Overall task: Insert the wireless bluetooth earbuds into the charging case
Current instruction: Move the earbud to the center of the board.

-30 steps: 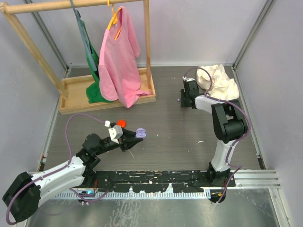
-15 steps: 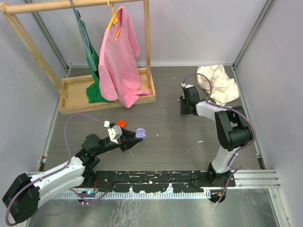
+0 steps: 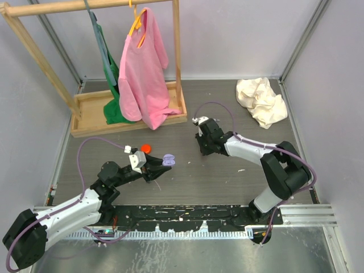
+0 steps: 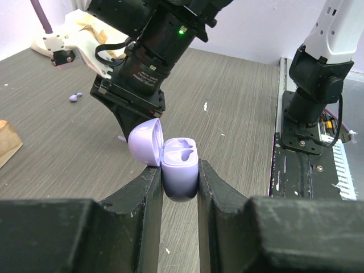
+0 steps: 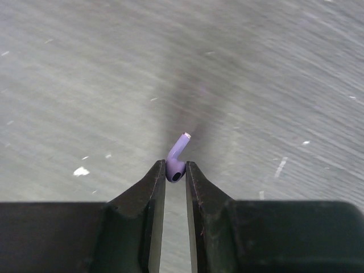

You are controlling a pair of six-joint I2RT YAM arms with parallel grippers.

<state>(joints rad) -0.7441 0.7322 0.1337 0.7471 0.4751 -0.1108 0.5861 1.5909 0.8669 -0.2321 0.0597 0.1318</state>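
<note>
My left gripper [image 4: 180, 172] is shut on the open lilac charging case [image 4: 180, 168], lid tipped back to the left, its two sockets showing empty. In the top view that case [image 3: 168, 160] is held well above the table, left of centre. My right gripper [image 5: 176, 170] is shut on a lilac earbud [image 5: 176, 162] by its bulb, with the stem pointing up and away, above the bare table. In the top view my right gripper [image 3: 201, 150] is right of the case, apart from it. A second lilac earbud [image 4: 75, 97] lies on the table behind. A red round case [image 3: 146, 148] lies near my left gripper.
A wooden rack [image 3: 91, 5] with a pink shirt [image 3: 142, 68] and a green garment stands in a wooden tray [image 3: 85, 122] at the back left. A crumpled cream cloth [image 3: 261, 99] lies at the back right. White specks [image 3: 242, 170] dot the table.
My right arm has swung from the back right, near the cream cloth, forward and left towards the middle of the table, nearer the case. My left arm has stayed put.
</note>
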